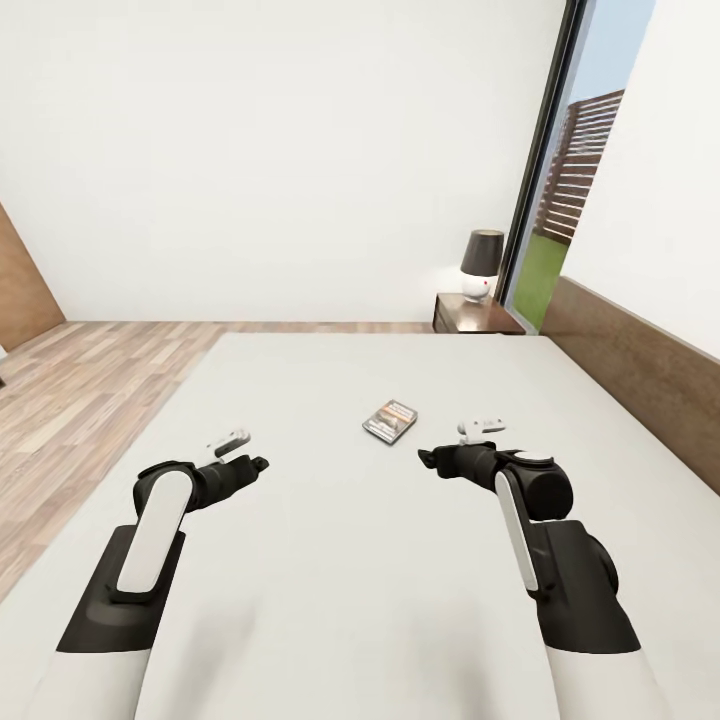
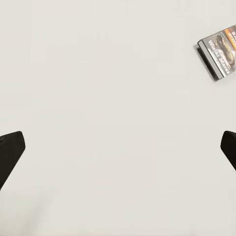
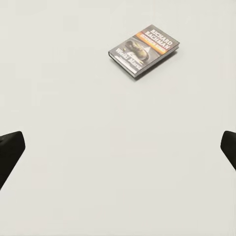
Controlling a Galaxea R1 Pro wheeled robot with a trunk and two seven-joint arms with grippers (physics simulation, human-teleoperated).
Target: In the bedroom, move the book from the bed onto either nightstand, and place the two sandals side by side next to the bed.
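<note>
- Both arms reach over the bed [image 1: 300, 600]; left pincer [image 1: 262, 463] and right pincer [image 1: 428, 459] hover above the mattress, fingers spread wide, holding nothing.
- Book [image 1: 390, 420] lies flat mid-mattress, between and just beyond the pincers, nearer the right one.
- Nightstand [image 1: 470, 315] with lamp [image 1: 481, 265] stands past the bed's far corner, by the window [image 1: 575, 190].
</note>
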